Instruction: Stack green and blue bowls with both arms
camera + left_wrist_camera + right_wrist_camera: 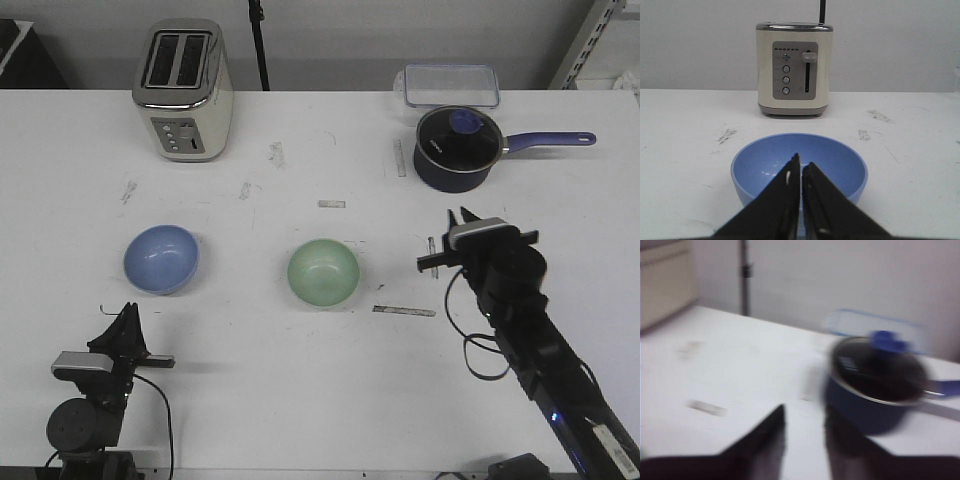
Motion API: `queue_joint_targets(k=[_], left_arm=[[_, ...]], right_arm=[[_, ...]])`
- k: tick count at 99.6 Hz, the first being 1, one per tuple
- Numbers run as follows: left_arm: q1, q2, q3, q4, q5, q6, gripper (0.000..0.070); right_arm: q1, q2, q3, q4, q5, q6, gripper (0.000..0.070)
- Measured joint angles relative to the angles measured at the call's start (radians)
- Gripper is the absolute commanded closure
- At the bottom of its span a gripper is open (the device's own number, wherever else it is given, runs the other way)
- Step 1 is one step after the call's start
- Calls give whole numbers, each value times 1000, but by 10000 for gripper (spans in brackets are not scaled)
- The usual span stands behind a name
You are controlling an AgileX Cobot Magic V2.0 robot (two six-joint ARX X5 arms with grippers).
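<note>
The blue bowl (161, 259) sits on the table at the left; in the left wrist view it (840, 162) lies just beyond my fingertips. The green bowl (323, 273) sits at the table's middle, apart from the blue one. My left gripper (126, 316) is near the front edge, in front of the blue bowl, shut and empty (801, 167). My right gripper (467, 219) is right of the green bowl, pointing toward the saucepan; in the blurred right wrist view (805, 417) its jaws stand apart with nothing between them. The green bowl is out of both wrist views.
A cream toaster (183, 90) stands at the back left, also in the left wrist view (794, 69). A dark navy saucepan with a long handle (458, 148) and a clear lidded box (451, 85) stand at the back right. Tape strips mark the table (404, 311).
</note>
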Motion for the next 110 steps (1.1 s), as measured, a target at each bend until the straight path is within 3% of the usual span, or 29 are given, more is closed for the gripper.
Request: queue_joint_targets(k=[17,37,76,110], left_arm=[[0,0,0,0,0,0,697],[0,0,0,0,0,0,697],[0,0,0,0,0,0,698],[0,0,0,0,0,0,698]], right_arm=[[-158,-155,-145,-4,3,-5,682],[-240,-362,-289,2,1,48,682],[-243,-742,-503,-2,-2,139,682],[-243,-852,-513,-51,-8,160,682]])
